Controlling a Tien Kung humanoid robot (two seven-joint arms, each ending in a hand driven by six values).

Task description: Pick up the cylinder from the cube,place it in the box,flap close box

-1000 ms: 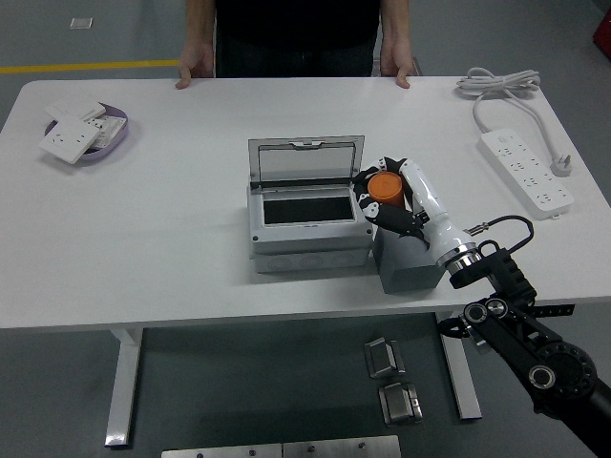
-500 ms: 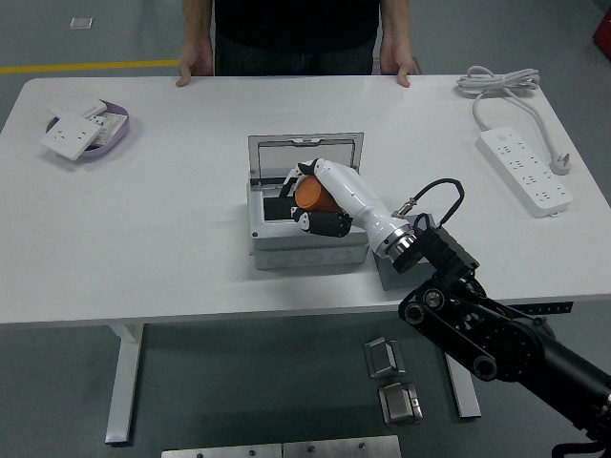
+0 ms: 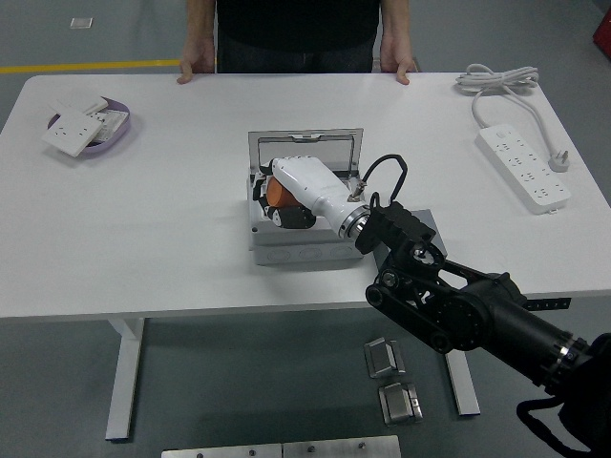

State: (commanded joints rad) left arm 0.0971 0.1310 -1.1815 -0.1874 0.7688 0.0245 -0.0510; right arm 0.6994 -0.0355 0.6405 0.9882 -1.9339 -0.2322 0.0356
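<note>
One right hand [image 3: 286, 196] reaches into open box [image 3: 304, 205], fingers [image 3: 277, 216] curled tight around orange cylinder [image 3: 275, 193], cylinder at top of box opening. Lid upright just behind fingers. Grey cube [image 3: 420, 221] right of fingers, mostly hidden by arm. White table [image 3: 162, 239]; power strip [image 3: 525, 164] far right; purple tray [image 3: 88, 129] far left. Person's hands [image 3: 196, 69] rest on far edge. Grey floor, yellow line.

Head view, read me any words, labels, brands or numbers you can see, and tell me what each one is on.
No text can be read.
Power strip: any markings too small to read.
Wall sockets in the purple tray: no readable print.
Box: no label visible.
Paper tag on the floor: too blurred to read.
Right hand, over the box with the orange cylinder: no markings.
</note>
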